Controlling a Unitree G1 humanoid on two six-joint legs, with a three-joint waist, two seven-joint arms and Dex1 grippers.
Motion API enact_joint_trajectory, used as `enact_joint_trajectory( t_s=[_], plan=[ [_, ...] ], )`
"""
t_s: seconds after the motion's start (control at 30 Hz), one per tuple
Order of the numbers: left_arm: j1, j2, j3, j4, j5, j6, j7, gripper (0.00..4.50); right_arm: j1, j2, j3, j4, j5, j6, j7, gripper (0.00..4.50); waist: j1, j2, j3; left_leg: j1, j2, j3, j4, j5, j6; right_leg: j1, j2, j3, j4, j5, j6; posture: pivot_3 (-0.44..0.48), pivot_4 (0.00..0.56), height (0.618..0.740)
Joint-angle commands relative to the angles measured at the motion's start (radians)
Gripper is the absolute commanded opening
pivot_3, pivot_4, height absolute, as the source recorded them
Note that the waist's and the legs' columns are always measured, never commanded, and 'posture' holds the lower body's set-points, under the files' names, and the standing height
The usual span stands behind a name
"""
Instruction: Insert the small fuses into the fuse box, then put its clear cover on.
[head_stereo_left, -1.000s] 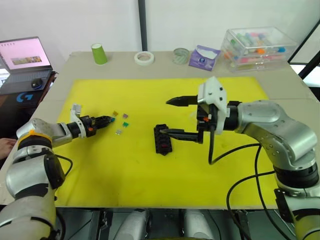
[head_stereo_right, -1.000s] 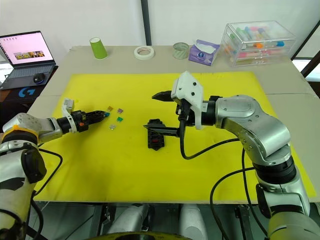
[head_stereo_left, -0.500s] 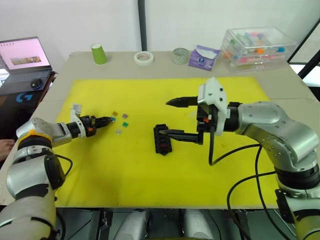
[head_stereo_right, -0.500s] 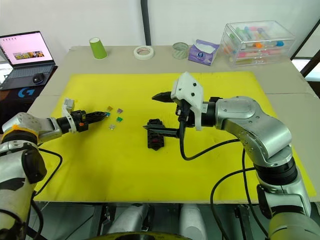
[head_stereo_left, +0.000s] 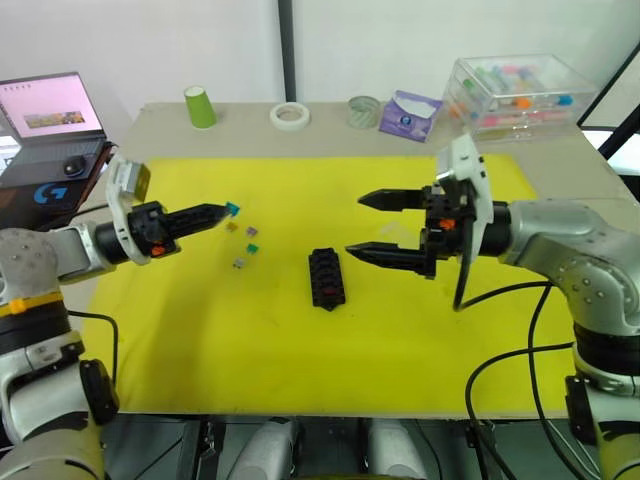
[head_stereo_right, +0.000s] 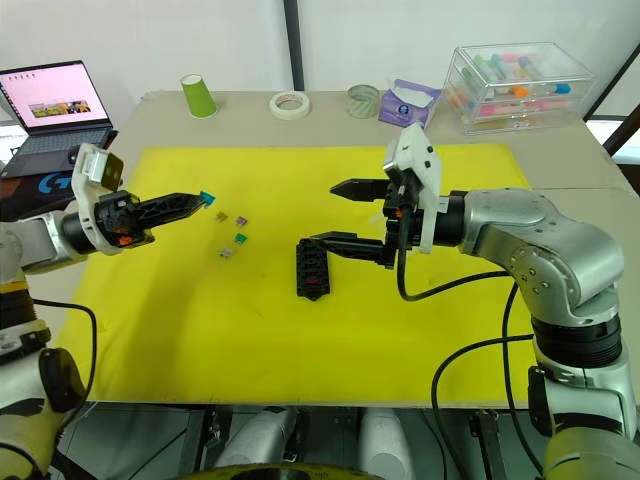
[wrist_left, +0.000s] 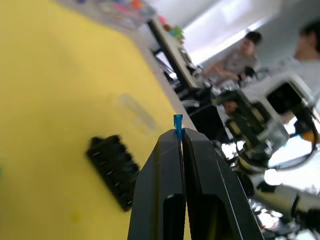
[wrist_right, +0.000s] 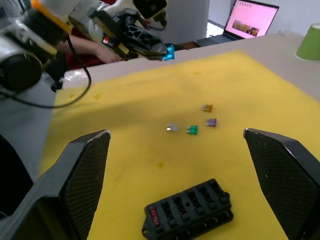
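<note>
Left gripper (head_stereo_left: 222, 211) pinches a blue fuse (head_stereo_left: 232, 208) by its edge, left of centre; fuse box (head_stereo_left: 326, 279) sits mid-frame. Right gripper (head_stereo_left: 368, 224) gapes wide beside it, empty. Risk: so thin a hold lets the fuse twist or drop before reaching a slot

Left gripper (head_stereo_left: 222, 210), pinching a blue fuse (head_stereo_left: 232, 208) at its fingertips, is now rising clear of the loose fuses (head_stereo_left: 244, 245) left of the fuse box (head_stereo_left: 326, 278). Right gripper (head_stereo_left: 366, 224), jaws spread wide, is drawing back from the fuse box toward its right.
</note>
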Motion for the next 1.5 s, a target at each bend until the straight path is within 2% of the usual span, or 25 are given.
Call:
enact_joint_trajectory(
  t_s=[0.03, 0.13, 0.23, 0.3, 0.4, 0.53, 0.77, 1.2, 1.3, 1.43, 1.5],
  plan=[
    [0.008, -0.049, 0.016, -0.153, -0.096, -0.036, 0.049, 0.03, -0.066, 0.048, -0.07, 0.038, 0.154, 0.079, -0.052, 4.5, -0.002, 0.0, 0.0, 0.0, 0.0, 0.0, 0.0, 0.0, 0.0, 0.0, 0.0, 0.0, 0.0, 0.0, 0.0, 0.0, 0.15, 0.74],
    [0.017, -0.082, -0.042, -0.243, -0.12, -0.068, 0.085, 0.03, -0.109, 0.084, -0.096, 0.073, 0.237, 0.133, -0.114, 4.5, -0.006, 0.0, 0.0, 0.0, 0.001, 0.0, -0.001, 0.0, 0.0, 0.0, 0.0, 0.0, -0.001, 0.0, 0.0, 0.0, 0.15, 0.74],
    [0.014, -0.095, -0.087, -0.285, -0.13, -0.121, 0.104, 0.03, -0.117, 0.078, -0.085, 0.078, 0.243, 0.145, -0.13, 4.5, -0.001, 0.0, 0.0, 0.0, 0.001, 0.0, 0.0, 0.0, 0.0, 0.0, 0.0, 0.0, -0.001, 0.0, 0.0, 0.0, 0.15, 0.74],
    [0.009, -0.107, -0.109, -0.304, -0.134, -0.16, 0.119, 0.0, -0.107, 0.073, -0.071, 0.074, 0.232, 0.138, -0.131, 4.11, 0.001, 0.0, 0.0, 0.0, 0.001, 0.001, 0.0, 0.0, 0.0, 0.001, 0.0, 0.0, -0.002, 0.0, 0.0, 0.0, 0.15, 0.74],
    [0.018, -0.154, -0.141, -0.325, -0.081, -0.318, 0.128, 0.0, -0.105, 0.081, -0.076, 0.076, 0.278, 0.164, -0.15, 3.26, 0.001, 0.0, 0.0, 0.0, 0.0, 0.001, 0.0, 0.0, 0.0, 0.001, 0.0, 0.0, -0.002, 0.0, 0.0, 0.0, 0.15, 0.74],
    [0.042, -0.097, -0.237, -0.335, -0.048, -0.379, 0.066, 0.0, -0.104, 0.095, -0.092, 0.078, 0.347, 0.191, -0.199, 3.26, -0.003, 0.0, 0.0, 0.0, 0.001, 0.001, 0.0, 0.0, 0.0, 0.001, 0.0, 0.0, -0.003, 0.0, 0.0, 0.0, 0.15, 0.74],
    [0.019, -0.097, -0.273, -0.276, -0.073, -0.449, 0.045, 0.0, -0.097, 0.099, -0.096, 0.086, 0.414, 0.205, -0.256, 3.26, 0.001, 0.0, 0.0, 0.0, 0.001, 0.001, 0.0, 0.0, 0.0, 0.001, 0.0, 0.0, -0.003, 0.0, 0.0, 0.0, 0.15, 0.74],
    [0.002, -0.096, -0.333, -0.249, -0.065, -0.512, 0.01, 0.0, -0.103, 0.1, -0.081, 0.101, 0.425, 0.197, -0.28, 3.26, 0.001, 0.0, 0.0, 0.0, 0.001, 0.001, 0.0, 0.0, 0.0, 0.001, 0.001, 0.0, -0.004, 0.0, 0.0, 0.0, 0.15, 0.74],
    [-0.001, -0.094, -0.351, -0.245, -0.066, -0.52, -0.002, 0.0, -0.102, 0.092, -0.071, 0.1, 0.417, 0.197, -0.268, 2.73, 0.0, 0.0, 0.0, 0.0, 0.001, 0.001, 0.0, 0.0, 0.0, 0.001, 0.001, 0.0, -0.004, 0.0, 0.0, 0.0, 0.15, 0.74],
    [0.003, -0.094, -0.358, -0.245, -0.066, -0.532, -0.004, 0.0, -0.101, 0.095, -0.066, 0.098, 0.414, 0.193, -0.271, 1.39, -0.001, 0.0, 0.0, 0.0, 0.001, 0.001, -0.001, 0.0, 0.0, 0.001, 0.001, 0.0, -0.004, 0.0, 0.0, 0.0, 0.15, 0.74],
    [0.0, -0.092, -0.365, -0.241, -0.064, -0.539, -0.006, 0.0, -0.101, 0.096, -0.066, 0.097, 0.415, 0.191, -0.273, 1.39, 0.0, 0.0, 0.0, 0.0, 0.001, 0.001, -0.001, 0.0, 0.0, 0.001, 0.001, 0.0, -0.004, 0.0, 0.0, 0.0, 0.15, 0.74]
  ],
)
